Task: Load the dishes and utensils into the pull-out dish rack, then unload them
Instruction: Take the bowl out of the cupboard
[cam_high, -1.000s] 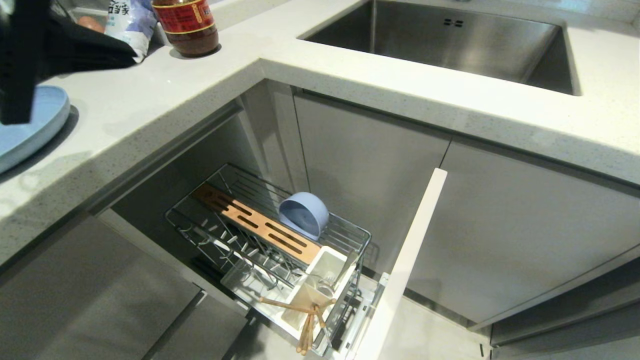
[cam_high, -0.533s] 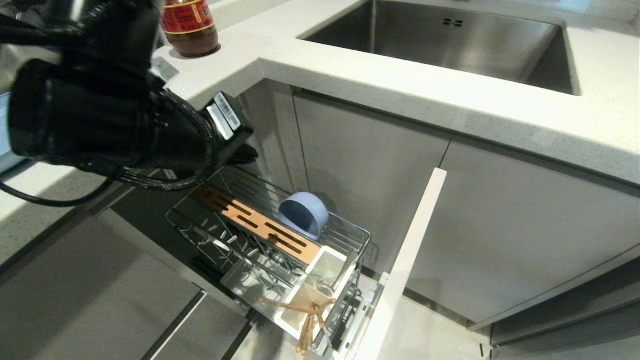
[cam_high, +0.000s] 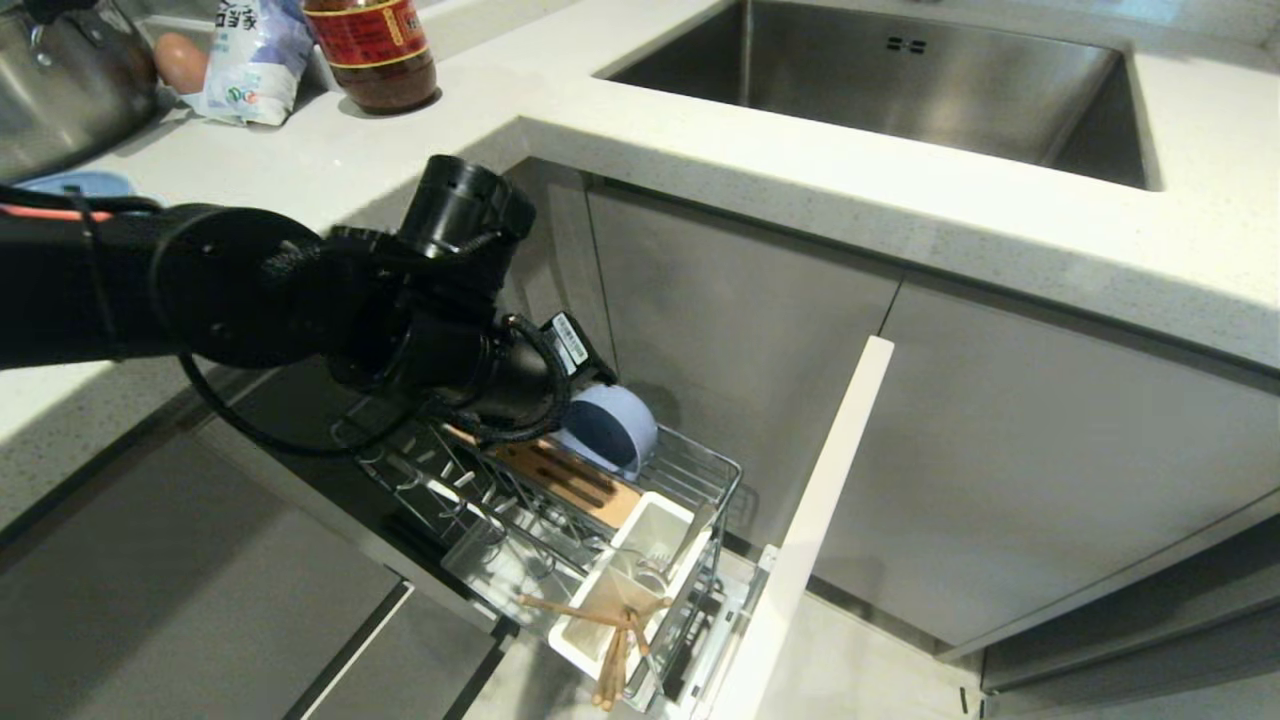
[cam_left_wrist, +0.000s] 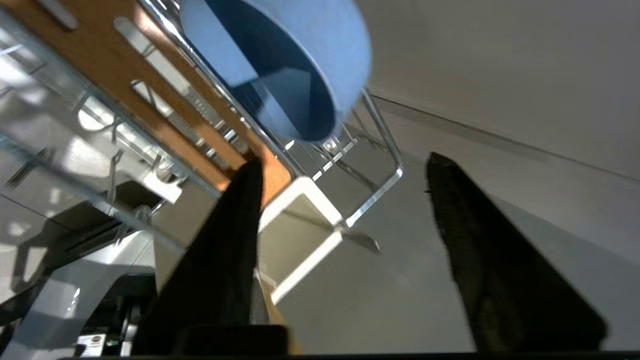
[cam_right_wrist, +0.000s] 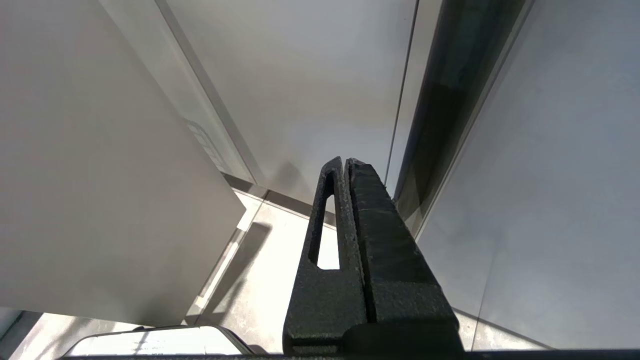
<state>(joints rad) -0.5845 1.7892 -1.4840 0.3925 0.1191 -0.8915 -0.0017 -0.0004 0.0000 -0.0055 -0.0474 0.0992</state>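
Observation:
The pull-out dish rack (cam_high: 715, 470) stands drawn out below the counter. A pale blue bowl (cam_high: 612, 428) leans on its side in it, beside the slotted wood strip (cam_high: 585, 490). Wooden chopsticks (cam_high: 612, 655) and a silver fork and spoon (cam_high: 688, 545) stick out of the white utensil cup (cam_high: 640, 565). A sliver of the blue plate (cam_high: 75, 183) shows on the counter at far left. My left arm (cam_high: 450, 330) reaches down over the rack. My left gripper (cam_left_wrist: 344, 160) is open and empty, just short of the bowl (cam_left_wrist: 320, 55). My right gripper (cam_right_wrist: 345, 162) is shut, parked by the cabinets.
A steel sink (cam_high: 900, 90) is set into the counter behind. A sauce bottle (cam_high: 372, 50), a bag (cam_high: 250, 60), an egg (cam_high: 182, 60) and a steel pot (cam_high: 60, 90) stand at the counter's back left. The rack's white front panel (cam_high: 810, 530) juts out on the right.
My left arm has swung from the counter beside the plate down to the rack, ending next to the bowl. Nothing in the rack has moved.

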